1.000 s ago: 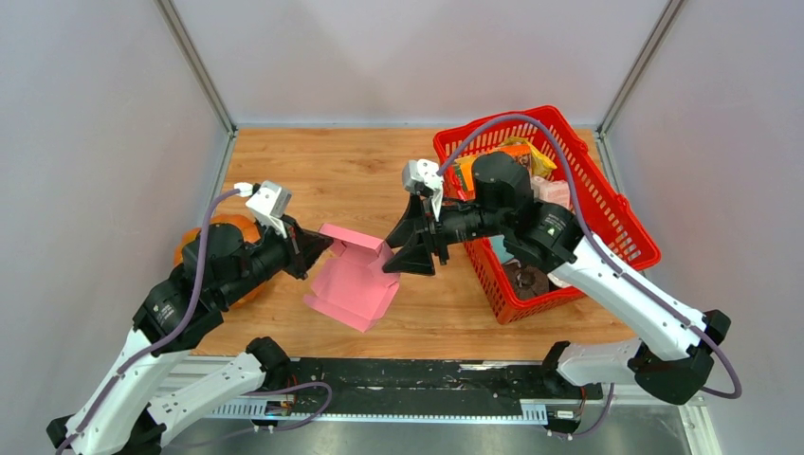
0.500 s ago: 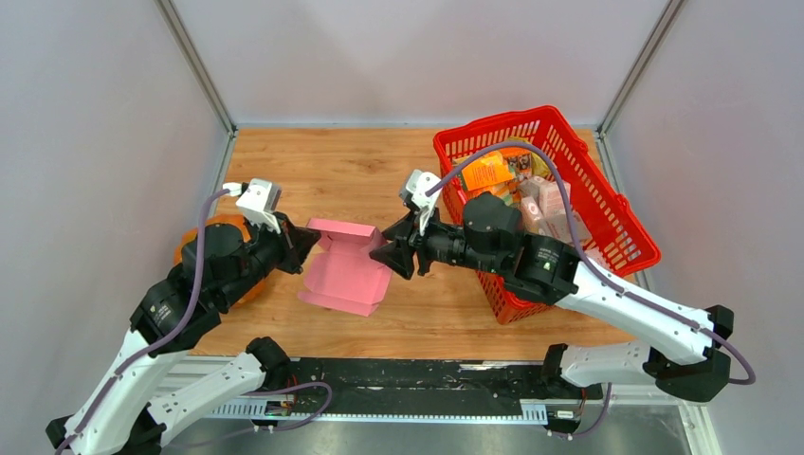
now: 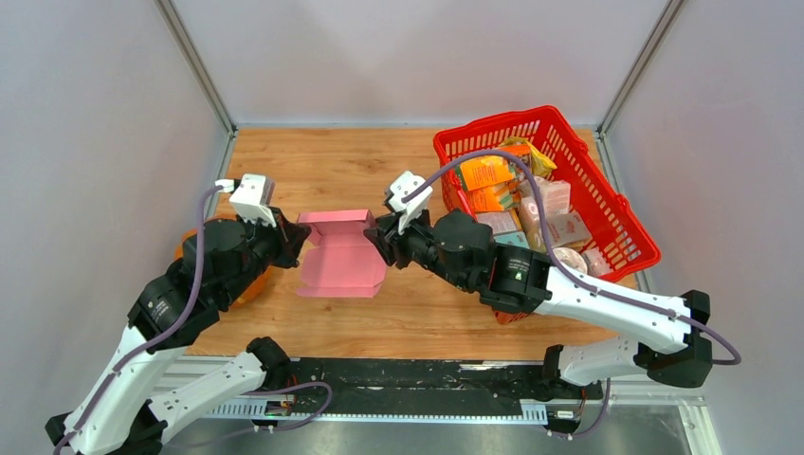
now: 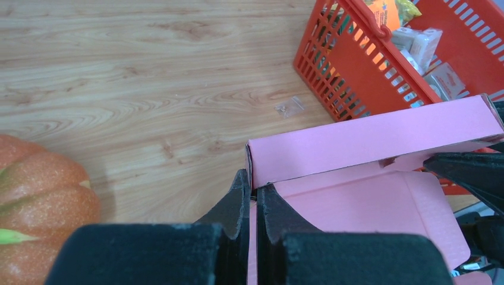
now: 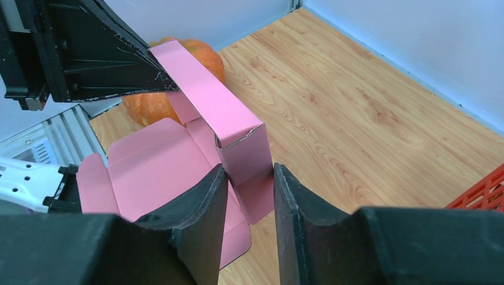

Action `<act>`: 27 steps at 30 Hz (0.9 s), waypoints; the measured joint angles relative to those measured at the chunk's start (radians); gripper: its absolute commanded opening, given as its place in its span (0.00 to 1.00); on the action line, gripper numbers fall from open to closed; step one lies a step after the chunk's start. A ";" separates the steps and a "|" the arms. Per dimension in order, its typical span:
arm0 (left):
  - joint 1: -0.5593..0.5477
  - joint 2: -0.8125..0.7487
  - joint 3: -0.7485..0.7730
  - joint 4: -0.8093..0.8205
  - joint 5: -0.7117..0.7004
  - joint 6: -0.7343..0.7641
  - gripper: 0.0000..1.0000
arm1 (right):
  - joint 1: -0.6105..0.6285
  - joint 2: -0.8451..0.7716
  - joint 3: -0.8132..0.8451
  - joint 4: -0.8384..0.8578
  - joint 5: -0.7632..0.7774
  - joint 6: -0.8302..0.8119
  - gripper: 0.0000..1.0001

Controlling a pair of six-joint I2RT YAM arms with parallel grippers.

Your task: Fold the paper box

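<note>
the paper box [image 3: 337, 261] hangs high over the wooden table [image 3: 322, 171], between the 2 arms, half formed: its back wall stands up while the floor panel and front flaps lie open. the left gripper [image 4: 252, 190] is pinched together on the box's left corner, thin card between its fingers. the right gripper [image 5: 249, 178] has its jaws apart with the right end wall standing between them; i cannot tell whether they press on it yet.

the card looks light, thin and springy. it should bend readily along the creases but will dent or tear if squeezed in mid-panel, and a raised wall will likely flop back once let go. the best hold looks to be close to a crease or corner, with only a shallow bite.

a pumpkin [image 4: 35, 196] sits just behind the left arm, and a red basket [image 4: 356, 71] of groceries stands close by the right arm's elbow, so both limit any outward swing. a small clear scrap [image 4: 289, 107] lies on the bare wood beyond the box.
</note>
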 measured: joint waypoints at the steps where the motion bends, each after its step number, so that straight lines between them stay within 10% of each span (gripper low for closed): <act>1: 0.000 0.000 0.000 0.000 -0.005 0.000 0.00 | 0.004 0.005 0.000 0.006 0.013 -0.003 0.37; 22: 0.000 0.002 0.004 -0.051 -0.106 -0.058 0.00 | 0.110 0.238 0.111 0.112 0.510 -0.105 0.00; 27: 0.002 0.002 0.004 -0.048 -0.187 -0.097 0.00 | 0.171 0.431 0.192 0.407 0.817 -0.376 0.00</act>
